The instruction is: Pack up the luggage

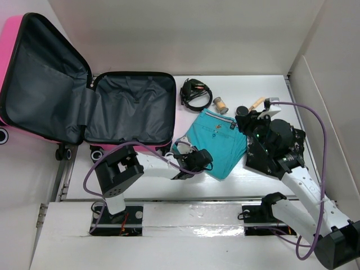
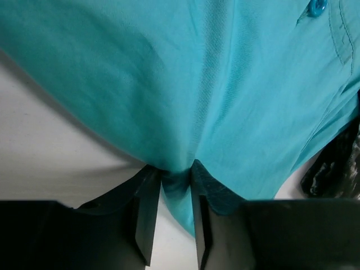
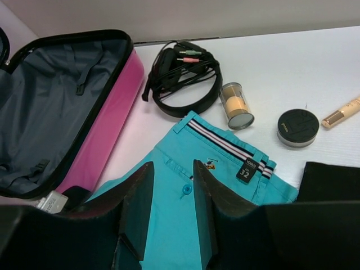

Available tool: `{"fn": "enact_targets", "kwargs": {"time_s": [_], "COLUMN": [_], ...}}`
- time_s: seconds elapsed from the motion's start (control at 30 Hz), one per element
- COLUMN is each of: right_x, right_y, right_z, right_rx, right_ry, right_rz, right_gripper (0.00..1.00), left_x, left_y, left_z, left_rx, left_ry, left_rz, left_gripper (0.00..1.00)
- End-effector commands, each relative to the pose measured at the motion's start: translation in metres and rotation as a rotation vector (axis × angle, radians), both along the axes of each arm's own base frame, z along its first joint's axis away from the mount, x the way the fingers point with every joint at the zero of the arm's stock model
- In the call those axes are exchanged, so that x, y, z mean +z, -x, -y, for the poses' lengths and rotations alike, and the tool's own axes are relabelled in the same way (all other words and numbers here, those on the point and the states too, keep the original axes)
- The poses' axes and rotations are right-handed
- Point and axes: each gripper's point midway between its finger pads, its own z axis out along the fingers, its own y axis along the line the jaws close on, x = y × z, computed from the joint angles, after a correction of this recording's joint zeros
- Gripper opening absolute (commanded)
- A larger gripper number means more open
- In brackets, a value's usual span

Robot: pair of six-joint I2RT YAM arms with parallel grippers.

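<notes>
Luggage (image 1: 132,109): you have it lying open at the far left of the tabletop (image 1: 315,112). The grey-lined base is flat, the lid is tipped up on its left, and the pink shell (image 3: 107,129) shows along the side.
Left end effector (image 1: 194,159): it sits just off the luggage's near right corner, low over the tabletop. Its fingers (image 2: 147,208) are pressed together on a fold of the turquoise shorts (image 2: 197,84), with cloth bunched in the narrow slot between them.
Luggage from the left end effector: close by on its left and slightly farther back, not touching it.
Right end effector (image 3: 171,169): it is well to the right of the luggage, with the shorts between the two. Its fingers are spread with nothing between them, and it hangs over the waistband side of the shorts.
Luggage from the right end effector: you see it at the left edge of the right wrist view, open side facing in.
Turquoise shorts (image 1: 219,140): they lie flat just right of the luggage, striped waistband toward the far side, with a button (image 3: 186,190) showing.
Black headset: right of the luggage's far corner, just beyond the shorts.
Small jar (image 3: 236,106): on its side, just past the headset going away from the luggage.
Black round compact (image 3: 297,126): farther from the luggage than the jar.
Beige tube (image 3: 343,112): farthest from the luggage, beside the compact.
</notes>
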Motion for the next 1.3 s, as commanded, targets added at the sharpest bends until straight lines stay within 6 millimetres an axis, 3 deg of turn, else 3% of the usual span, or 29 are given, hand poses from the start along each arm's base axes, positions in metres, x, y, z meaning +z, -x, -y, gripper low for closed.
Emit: {"fn": "enact_targets", "kwargs": {"time_s": [0.0, 0.2, 0.37, 0.6, 0.8, 0.87, 0.93, 0.97, 1.03, 1.07, 1.13, 1.17, 1.23, 1.27], "right_x": [0.035, 0.038, 0.041, 0.043, 0.044, 0.046, 0.047, 0.047, 0.047, 0.047, 0.047, 0.047, 0.048, 0.047], "right_y": [0.001, 0.002, 0.005, 0.005, 0.006, 0.007, 0.008, 0.008, 0.008, 0.008, 0.009, 0.009, 0.009, 0.009], "right_z": [-0.001, 0.0, 0.0, 0.004, 0.004, 0.004, 0.004, 0.004, 0.003, 0.003, 0.003, 0.002, 0.001, 0.001], "right_rx": [0.013, 0.013, 0.015, -0.005, -0.004, -0.004, -0.004, -0.002, 0.002, 0.004, 0.004, 0.009, 0.015, 0.016], "right_ry": [-0.032, -0.034, -0.038, -0.04, -0.049, -0.054, -0.057, -0.059, -0.059, -0.059, -0.06, -0.062, -0.062, -0.061], "right_rz": [0.098, 0.104, 0.117, 0.124, 0.126, 0.131, 0.135, 0.134, 0.132, 0.132, 0.135, 0.136, 0.136, 0.133], "right_gripper": [0.38, 0.35, 0.34, 0.34, 0.34, 0.35, 0.35, 0.35, 0.35, 0.35, 0.35, 0.35, 0.35, 0.35], "left_x": [-0.035, -0.018, 0.014, 0.113, 0.188, 0.209, 0.216, 0.238, 0.228, 0.253, 0.257, 0.286, 0.282, 0.304], "left_y": [0.005, -0.006, -0.022, -0.046, -0.073, -0.083, -0.092, -0.098, -0.107, -0.118, -0.121, -0.126, -0.131, -0.139], "left_z": [-0.048, -0.061, -0.058, -0.02, -0.016, -0.017, -0.013, -0.008, -0.005, -0.004, 0.003, 0.008, 0.011, 0.008], "left_rx": [0.063, 0.027, -0.103, -0.363, -0.524, -0.586, -0.661, -0.675, -0.7, -0.692, -0.742, -0.75, -0.789, -0.77], "left_ry": [-0.147, -0.166, -0.23, -0.322, -0.208, -0.198, -0.167, -0.156, -0.23, -0.247, -0.247, -0.245, -0.296, -0.304], "left_rz": [-0.044, 0.069, 0.21, 0.42, 0.52, 0.57, 0.563, 0.593, 0.539, 0.584, 0.573, 0.635, 0.598, 0.632], "left_gripper": [0.24, 0.02, 0.0, 0.0, 0.0, 0.0, 0.0, 0.0, 0.0, 0.0, 0.0, 0.0, 0.0, 0.0]}}
